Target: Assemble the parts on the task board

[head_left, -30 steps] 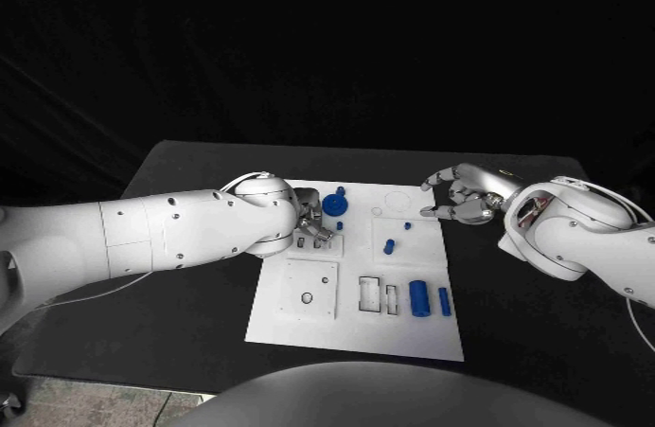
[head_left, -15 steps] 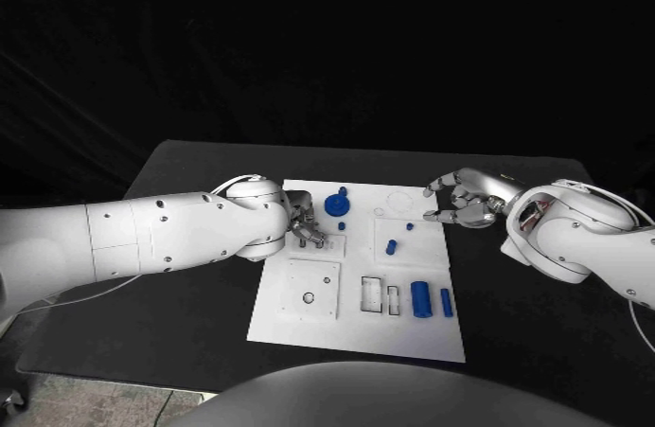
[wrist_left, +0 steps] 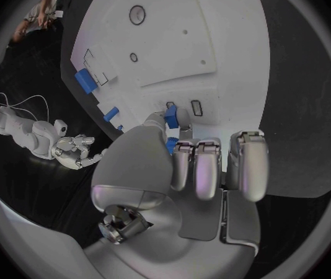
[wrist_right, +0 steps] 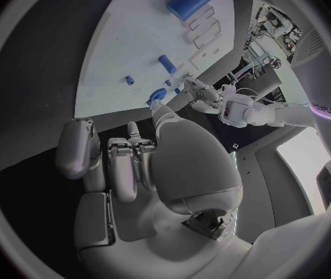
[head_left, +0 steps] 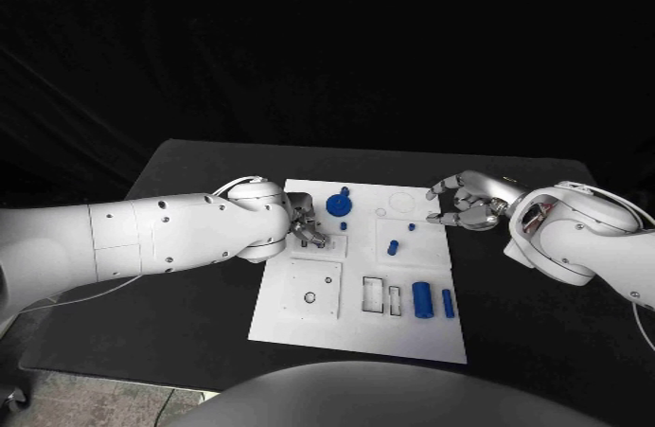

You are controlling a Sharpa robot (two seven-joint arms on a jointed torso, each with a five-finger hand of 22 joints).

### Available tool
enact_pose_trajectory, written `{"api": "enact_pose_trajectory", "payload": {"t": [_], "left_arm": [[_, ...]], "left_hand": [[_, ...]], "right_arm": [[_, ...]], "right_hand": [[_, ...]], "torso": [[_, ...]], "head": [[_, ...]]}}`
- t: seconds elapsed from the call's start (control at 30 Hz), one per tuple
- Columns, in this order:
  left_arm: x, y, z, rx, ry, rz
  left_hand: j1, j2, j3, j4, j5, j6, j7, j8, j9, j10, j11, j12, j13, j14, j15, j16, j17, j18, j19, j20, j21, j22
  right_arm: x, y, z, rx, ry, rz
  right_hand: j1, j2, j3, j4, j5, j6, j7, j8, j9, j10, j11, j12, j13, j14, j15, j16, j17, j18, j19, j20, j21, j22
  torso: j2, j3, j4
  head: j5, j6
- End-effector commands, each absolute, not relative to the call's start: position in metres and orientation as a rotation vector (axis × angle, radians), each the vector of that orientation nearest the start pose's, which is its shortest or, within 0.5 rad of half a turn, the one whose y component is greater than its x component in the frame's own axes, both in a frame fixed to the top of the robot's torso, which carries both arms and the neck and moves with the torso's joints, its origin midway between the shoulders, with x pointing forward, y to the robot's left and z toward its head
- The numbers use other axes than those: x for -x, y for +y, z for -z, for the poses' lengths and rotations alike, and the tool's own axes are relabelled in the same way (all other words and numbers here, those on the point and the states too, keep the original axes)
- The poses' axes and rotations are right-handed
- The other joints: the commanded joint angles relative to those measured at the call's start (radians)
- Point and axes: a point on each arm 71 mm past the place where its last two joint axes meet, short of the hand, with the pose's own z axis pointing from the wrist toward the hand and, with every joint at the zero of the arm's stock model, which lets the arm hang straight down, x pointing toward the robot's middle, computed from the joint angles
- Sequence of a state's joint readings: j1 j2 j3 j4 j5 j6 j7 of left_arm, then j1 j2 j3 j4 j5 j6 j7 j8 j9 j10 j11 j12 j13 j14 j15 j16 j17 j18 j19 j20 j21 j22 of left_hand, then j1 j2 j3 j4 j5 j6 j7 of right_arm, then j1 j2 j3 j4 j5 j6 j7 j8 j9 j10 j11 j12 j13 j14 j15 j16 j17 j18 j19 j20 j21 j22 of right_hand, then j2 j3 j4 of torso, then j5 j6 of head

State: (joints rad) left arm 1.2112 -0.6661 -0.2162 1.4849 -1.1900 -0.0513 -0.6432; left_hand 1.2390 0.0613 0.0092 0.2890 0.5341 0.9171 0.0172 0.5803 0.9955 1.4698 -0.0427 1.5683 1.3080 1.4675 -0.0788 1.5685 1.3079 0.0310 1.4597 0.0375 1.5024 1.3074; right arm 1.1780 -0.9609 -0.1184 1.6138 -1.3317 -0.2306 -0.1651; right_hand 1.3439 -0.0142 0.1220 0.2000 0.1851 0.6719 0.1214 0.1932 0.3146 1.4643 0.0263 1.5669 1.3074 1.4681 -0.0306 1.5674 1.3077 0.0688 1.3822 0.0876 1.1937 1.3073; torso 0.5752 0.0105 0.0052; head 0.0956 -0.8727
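Assembly looks partly done: on the board [head_left: 358, 325] loose parts [head_left: 430, 300] lie near its front edge, slots beside them unfilled. The left hand [head_left: 309, 226] pinches a small blue part [wrist_left: 171, 115] over the board's left side; the right hand [head_left: 462, 205] hovers empty, fingers curled apart, at its right edge.
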Motion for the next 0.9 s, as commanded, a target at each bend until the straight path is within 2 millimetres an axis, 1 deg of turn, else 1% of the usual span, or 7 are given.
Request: {"api": "enact_pose_trajectory", "payload": {"t": [0.03,0.3,0.4,0.57,0.7,0.8,0.9], "left_arm": [[-0.4571,0.1554,0.2742,0.067,2.293,0.236],[-0.4554,0.1545,0.2749,0.064,2.297,0.239],[-0.4553,0.1545,0.2752,0.064,2.297,0.239],[-0.4553,0.1541,0.2758,0.067,2.295,0.241],[-0.4552,0.1537,0.2763,0.07,2.293,0.244],[-0.4551,0.1535,0.2766,0.071,2.293,0.245],[-0.4552,0.1541,0.2769,0.073,2.293,0.244]], "left_hand": [[-0.013,0.001,0.008,0.002,-0.009,0.004,0.004,-0.008,0.002,0.101,0.005,0.003,0.263,0.103,0.002,0.002,0.263,0.005,-0.007,-0.001,-0.005,0.152],[-0.02,0.002,0.011,0.001,-0.014,0.004,0.004,-0.01,0.004,0.101,0.005,0.003,0.263,0.103,0.003,0.002,0.263,0.006,-0.01,-0.001,-0.006,0.15],[-0.029,0.004,0.014,0.001,-0.026,0.003,0.005,-0.013,0.006,0.101,0.006,0.003,0.263,0.103,0.004,0.002,0.263,0.006,-0.012,0.0,-0.008,0.149],[-0.077,0.013,0.013,0.001,-0.144,0.008,0.01,-0.025,0.016,0.101,0.01,0.003,0.263,0.103,0.008,0.002,0.263,0.007,-0.014,0.004,-0.011,0.148],[-0.109,0.02,0.006,0.002,-0.192,0.01,0.014,-0.035,0.02,0.101,0.014,0.003,0.263,0.103,0.011,0.002,0.263,0.007,-0.013,0.007,-0.012,0.15],[-0.15,0.024,-0.01,0.003,-0.25,0.015,0.017,-0.042,0.024,0.101,0.017,0.003,0.263,0.103,0.013,0.002,0.263,0.006,-0.012,0.01,-0.013,0.151],[-0.182,0.028,-0.025,0.003,-0.292,0.021,0.017,-0.047,0.03,0.101,0.018,0.003,0.263,0.103,0.015,0.002,0.263,0.007,-0.012,0.011,-0.013,0.152]], "right_arm": [[-0.4498,-0.2344,0.2263,0.034,1.932,-0.598],[-0.4496,-0.2351,0.2273,0.033,1.941,-0.591],[-0.4496,-0.2353,0.2277,0.032,1.944,-0.589],[-0.4496,-0.235,0.2282,0.033,1.946,-0.589],[-0.4497,-0.2349,0.2287,0.033,1.948,-0.587],[-0.4498,-0.2351,0.2291,0.032,1.95,-0.586],[-0.4498,-0.2354,0.2296,0.032,1.954,-0.584]], "right_hand": [[0.008,0.008,0.001,-0.009,0.008,0.007,0.001,-0.001,-0.002,0.106,0.008,0.004,0.263,0.103,0.007,0.003,0.263,0.018,-0.008,-0.001,-0.006,0.148],[0.012,0.01,0.003,-0.016,0.021,0.007,0.001,-0.001,-0.006,0.106,0.008,0.004,0.263,0.1,0.007,-0.001,0.26,0.019,-0.011,-0.001,-0.013,0.146],[0.013,0.01,0.004,-0.017,0.024,0.007,0.001,-0.002,-0.007,0.106,0.008,0.004,0.263,0.099,0.007,-0.003,0.26,0.02,-0.012,-0.001,-0.015,0.146],[0.015,0.011,0.006,-0.02,0.03,0.007,0.001,-0.002,-0.008,0.106,0.008,0.004,0.263,0.097,0.007,-0.007,0.257,0.021,-0.015,-0.001,-0.021,0.144],[0.016,0.011,0.007,-0.023,0.035,0.007,0.002,-0.003,-0.01,0.106,0.008,0.004,0.263,0.096,0.007,-0.009,0.256,0.022,-0.017,-0.001,-0.026,0.143],[0.018,0.011,0.008,-0.025,0.04,0.007,0.002,-0.003,-0.011,0.106,0.008,0.004,0.263,0.095,0.007,-0.012,0.255,0.022,-0.019,-0.001,-0.03,0.142],[0.02,0.011,0.01,-0.029,0.047,0.007,0.001,-0.004,-0.013,0.106,0.008,0.004,0.263,0.094,0.007,-0.013,0.254,0.023,-0.02,-0.001,-0.032,0.141]], "torso": [[0.0,0.0001,-0.0015],[0.0,0.0005,-0.0017],[0.0,0.0005,-0.0021],[0.0,0.0007,-0.0016],[0.0,0.0004,-0.001],[0.0,0.0002,-0.0006],[0.0,0.0001,-0.0007]], "head": [[0.001,0.0],[0.0,0.0],[0.0,0.0],[-0.001,0.0],[-0.002,0.0],[-0.002,0.0],[-0.001,0.0]]}}
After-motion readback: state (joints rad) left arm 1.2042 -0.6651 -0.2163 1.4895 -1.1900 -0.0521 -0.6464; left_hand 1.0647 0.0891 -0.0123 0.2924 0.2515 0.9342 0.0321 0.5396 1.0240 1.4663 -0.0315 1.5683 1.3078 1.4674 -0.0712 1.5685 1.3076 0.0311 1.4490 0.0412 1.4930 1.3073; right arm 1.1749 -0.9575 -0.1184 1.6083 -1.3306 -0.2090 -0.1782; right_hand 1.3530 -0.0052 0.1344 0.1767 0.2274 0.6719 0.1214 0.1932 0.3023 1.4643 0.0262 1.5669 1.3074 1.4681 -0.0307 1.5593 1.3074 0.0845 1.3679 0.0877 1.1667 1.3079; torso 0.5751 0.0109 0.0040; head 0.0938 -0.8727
